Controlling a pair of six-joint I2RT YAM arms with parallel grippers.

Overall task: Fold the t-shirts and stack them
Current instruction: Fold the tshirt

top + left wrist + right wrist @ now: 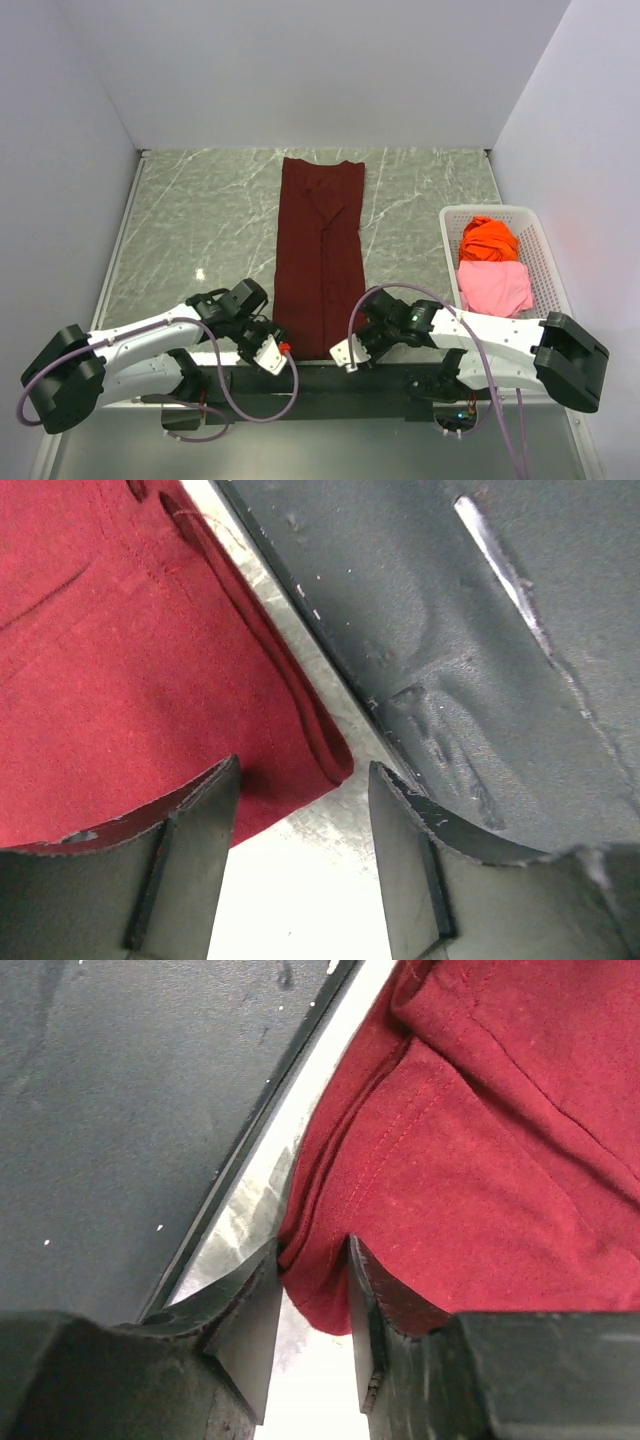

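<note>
Near edge of surface: both hands were low at the near end of the maroon shirt, one at each corner, just ahead of the dark rail.

Left hand: fingers wide apart, with the near left corner of the cloth lying in the gap and not pinched.

Right hand: fingers narrow, with the near right corner of the hem between the tips. I could not tell whether it was clamped.

Middle of surface: the maroon shirt lay flat as a long narrow strip, sides already folded in, running from the near edge almost to the far edge.

Right side: the white basket held the orange shirt at its far end and the pink shirt nearer. Both were unfolded and bunched.

Step judged: taking hold of the two near corners for the lengthwise fold.

Next move calls for both hands to close firmly on all layers, lift together, and carry the near end level toward the far edge. An uneven grip would likely skew the strip.
</note>
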